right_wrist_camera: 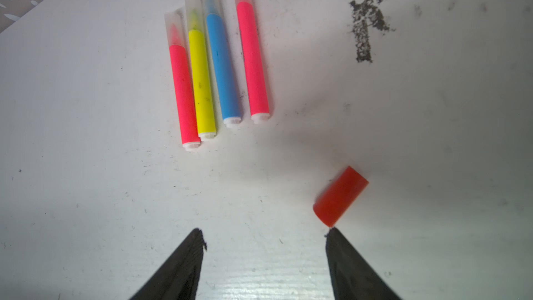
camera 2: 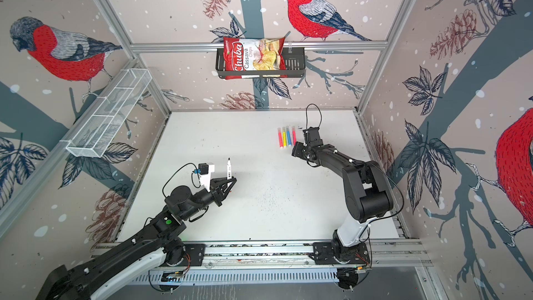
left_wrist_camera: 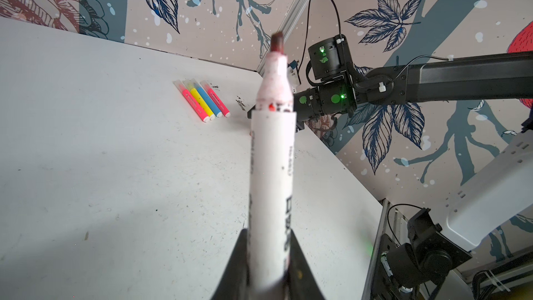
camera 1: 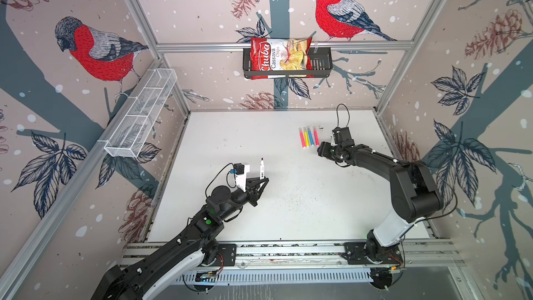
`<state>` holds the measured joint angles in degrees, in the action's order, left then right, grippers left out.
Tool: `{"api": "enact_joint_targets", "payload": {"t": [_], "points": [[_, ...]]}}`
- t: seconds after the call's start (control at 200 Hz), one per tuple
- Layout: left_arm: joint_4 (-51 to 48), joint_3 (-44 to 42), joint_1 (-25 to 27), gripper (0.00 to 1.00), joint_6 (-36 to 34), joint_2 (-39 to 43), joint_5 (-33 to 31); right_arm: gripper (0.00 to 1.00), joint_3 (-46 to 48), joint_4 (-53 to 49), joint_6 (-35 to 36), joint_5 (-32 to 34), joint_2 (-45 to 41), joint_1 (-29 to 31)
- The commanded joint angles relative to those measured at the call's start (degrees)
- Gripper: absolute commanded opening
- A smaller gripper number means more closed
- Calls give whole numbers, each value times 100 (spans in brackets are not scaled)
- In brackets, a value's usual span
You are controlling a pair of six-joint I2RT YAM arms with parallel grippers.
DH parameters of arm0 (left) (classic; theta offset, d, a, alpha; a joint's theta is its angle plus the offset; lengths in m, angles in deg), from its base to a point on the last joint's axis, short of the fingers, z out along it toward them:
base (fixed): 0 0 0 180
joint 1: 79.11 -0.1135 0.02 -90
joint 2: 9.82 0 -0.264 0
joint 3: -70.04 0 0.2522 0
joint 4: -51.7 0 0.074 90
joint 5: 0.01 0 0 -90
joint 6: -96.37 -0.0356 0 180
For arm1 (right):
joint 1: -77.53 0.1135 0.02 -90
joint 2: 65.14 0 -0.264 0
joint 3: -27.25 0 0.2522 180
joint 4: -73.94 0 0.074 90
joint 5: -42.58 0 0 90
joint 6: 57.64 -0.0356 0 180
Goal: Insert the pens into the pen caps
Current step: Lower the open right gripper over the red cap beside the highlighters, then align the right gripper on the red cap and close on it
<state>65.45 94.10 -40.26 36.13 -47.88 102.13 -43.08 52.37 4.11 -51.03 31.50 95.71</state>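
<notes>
Since its red tip stood bare, the white marker [camera 1: 262, 168] was clenched upright in the left gripper [camera 1: 264, 181] at nine o'clock on the table [camera 1: 288, 212], seemingly presented for capping. The right gripper [right_wrist_camera: 265, 232], jaws apart and empty, hung just beside the red cap [right_wrist_camera: 340, 196]; four capped markers [right_wrist_camera: 222, 67] lay toward one o'clock.

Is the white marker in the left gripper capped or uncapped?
Uncapped: the white marker shows a bare red tip, and the red cap lies on the table near the open right gripper.
</notes>
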Motion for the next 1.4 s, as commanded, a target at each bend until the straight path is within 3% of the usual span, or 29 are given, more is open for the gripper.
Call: {"api": "enact_joint_targets", "payload": {"t": [0.0,0.49,1.011,1.396], "points": [[66,19,-10,0,-38,-43,23,69,140,-55,36,212,-99,-85],[100,52,-19,0,-44,-125,31,69,317,135,316,-77,230,-80],[25,27,-18,0,-31,-46,-10,68,-407,-73,476,-242,959,184],[-132,-5,-20,0,-46,109,-74,68,-1666,-723,713,57,1582,155]]}}
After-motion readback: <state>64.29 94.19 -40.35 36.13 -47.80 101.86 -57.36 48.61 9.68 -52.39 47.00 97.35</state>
